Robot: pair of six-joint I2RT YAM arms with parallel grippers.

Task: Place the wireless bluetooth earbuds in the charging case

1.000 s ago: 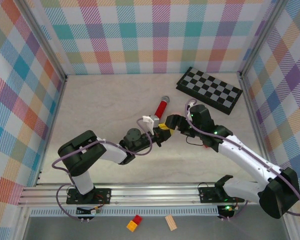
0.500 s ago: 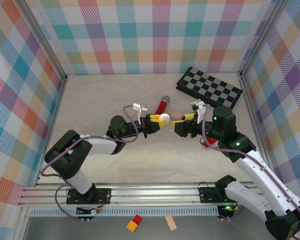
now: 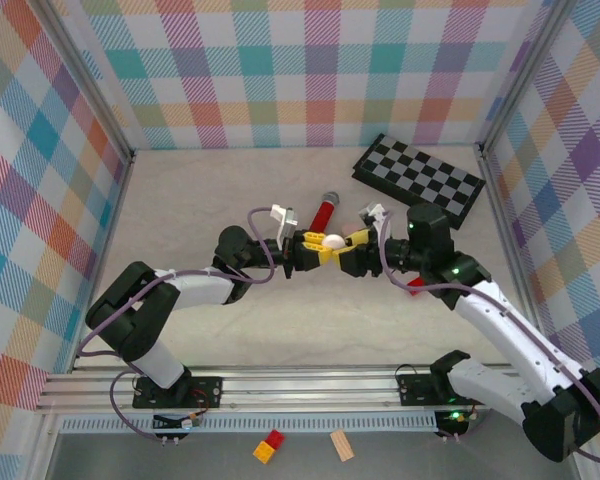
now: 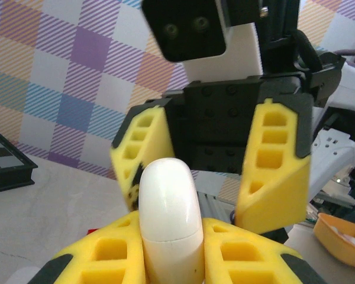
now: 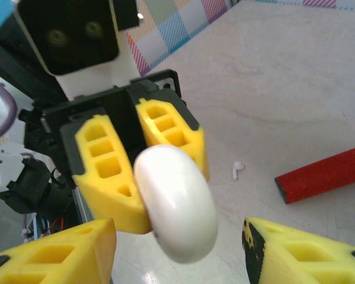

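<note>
While hanging above mid-table, clamping the white charging case (image 3: 333,241) in the left gripper (image 3: 318,248) — jaws squeezed onto its lower half, lid closed, seam showing just above the yellow fingers (image 4: 106,251) in the left wrist view. Reaching in from both sides, arms bent toward the middle. Pointing the case's rounded end straight at the right gripper (image 3: 350,250). Meeting it nose to nose with the right: jaws standing apart, flanking the rounded end, showing a gap on each side in the right wrist view — not gripping anything.

Seeing one white earbud (image 5: 238,170) lying loose on the table (image 3: 200,210) below, near the end of the red microphone (image 3: 323,212) but not touching it. Seeing the folded checkerboard (image 3: 420,178) at the far right of the table, well apart from both grippers. Catching an orange dish (image 4: 343,229) at the right edge of the left wrist view, contents too blurred to name. Spotting a red-and-yellow block (image 3: 270,445) and a wooden block (image 3: 341,445) lying off the table, in front of the base rail (image 3: 300,385).
</note>
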